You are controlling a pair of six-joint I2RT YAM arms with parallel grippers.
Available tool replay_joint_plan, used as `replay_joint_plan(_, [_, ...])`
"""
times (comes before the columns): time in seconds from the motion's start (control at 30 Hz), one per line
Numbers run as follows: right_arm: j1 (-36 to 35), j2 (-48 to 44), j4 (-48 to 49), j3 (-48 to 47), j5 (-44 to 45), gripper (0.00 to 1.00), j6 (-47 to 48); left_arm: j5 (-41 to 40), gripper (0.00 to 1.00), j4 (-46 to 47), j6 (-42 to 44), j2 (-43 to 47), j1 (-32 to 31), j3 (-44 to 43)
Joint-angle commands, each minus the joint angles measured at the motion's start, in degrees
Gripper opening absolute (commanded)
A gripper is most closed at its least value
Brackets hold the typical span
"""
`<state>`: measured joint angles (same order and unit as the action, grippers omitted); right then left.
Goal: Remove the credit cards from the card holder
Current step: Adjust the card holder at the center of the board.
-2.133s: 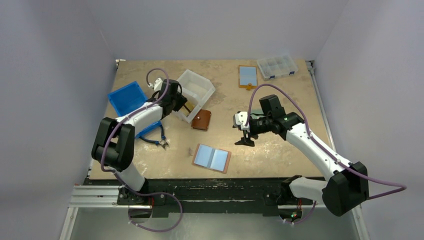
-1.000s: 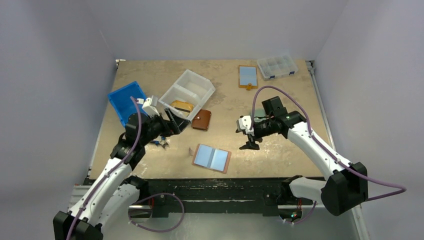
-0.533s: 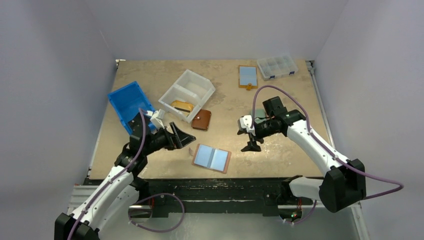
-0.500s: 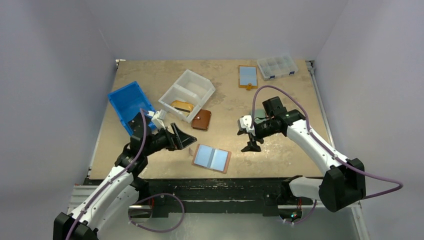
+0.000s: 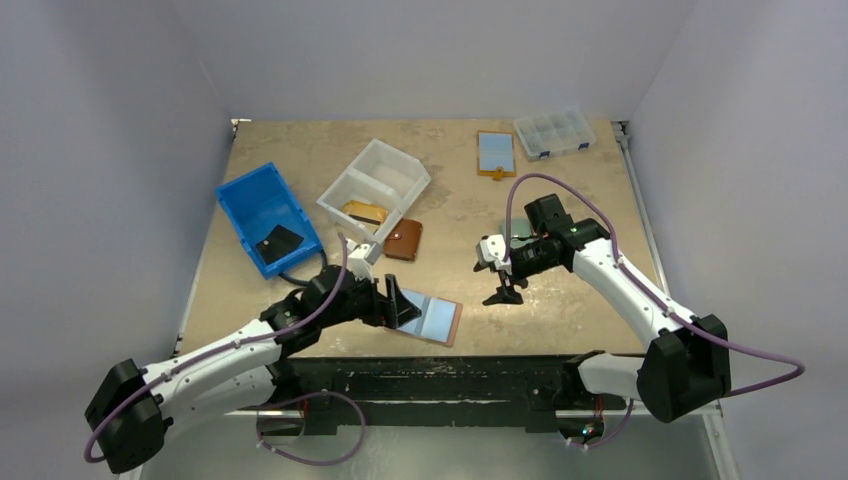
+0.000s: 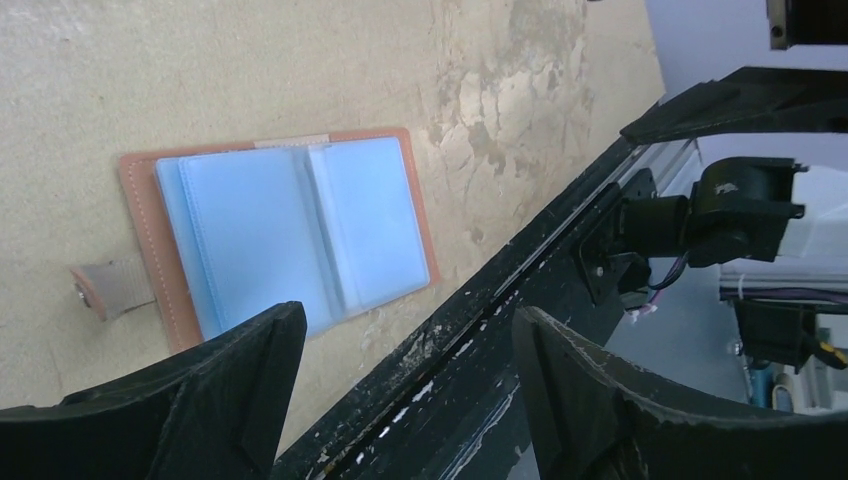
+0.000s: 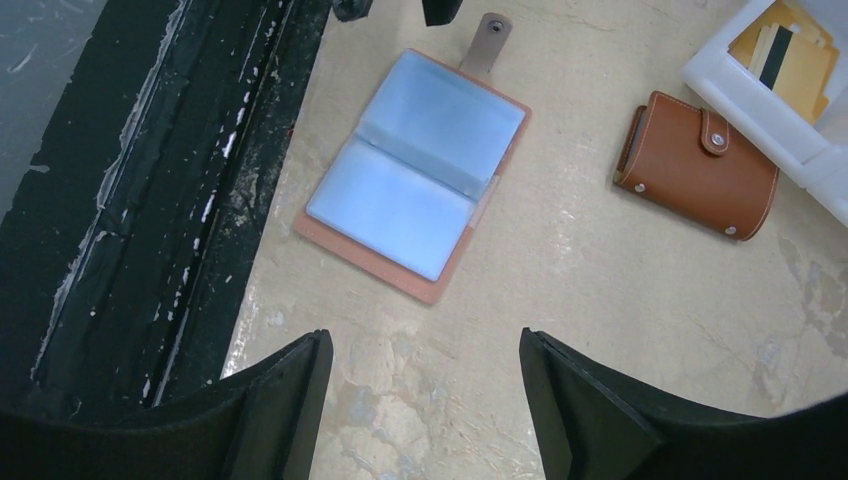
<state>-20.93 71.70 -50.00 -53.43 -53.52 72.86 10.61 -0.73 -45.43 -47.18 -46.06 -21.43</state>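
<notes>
The card holder [image 5: 447,322] lies open and flat near the table's front edge, tan leather with a snap tab. Light-blue credit cards [image 5: 438,316] sit in both of its panels. The left wrist view shows the card holder [image 6: 140,215] and its credit cards [image 6: 255,240] just beyond my open fingers. My left gripper [image 5: 396,304] hangs open over the holder's left half, holding nothing. My right gripper [image 5: 503,291] is open and empty above bare table, to the holder's right. The right wrist view has the card holder [image 7: 455,275] and credit cards [image 7: 395,210] ahead of the right gripper [image 7: 422,345].
A closed brown wallet [image 5: 403,240] lies beside a white bin [image 5: 392,165] containing yellow cards. A blue bin [image 5: 250,200] stands at the left. At the back are another open holder [image 5: 495,153] and a clear compartment box [image 5: 554,132]. A black rail [image 5: 450,368] borders the front edge.
My left arm has swung from the bins down to the front edge and now hangs over the card holder's left half. The right gripper has barely moved.
</notes>
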Motion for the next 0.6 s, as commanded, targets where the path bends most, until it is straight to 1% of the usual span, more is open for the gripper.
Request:
replay_joint_plan(0.0, [0.2,-0.3,-1.2,0.1,-1.5,0.77,2.9,-8.4,0.8,1.2,2.2,-2.6,-4.7,-4.0])
replay_joint_plan(0.17, [0.2,-0.3,-1.3,0.1,-1.2,0.77,3.2,-14.5,0.8,0.8,2.3,-5.2,-9.6,-5.1])
replay_joint_plan(0.4, [0.2,-0.4,-1.4,0.2,-1.0,0.76,3.5,-24.8,0.79,-5.0,2.4,-10.5,-17.8,-9.3])
replay_joint_plan(0.57, [0.3,-0.2,-1.4,0.3,-0.9,0.76,3.6,-30.1,0.79,-5.6,1.1,-14.4,-23.1,-11.5])
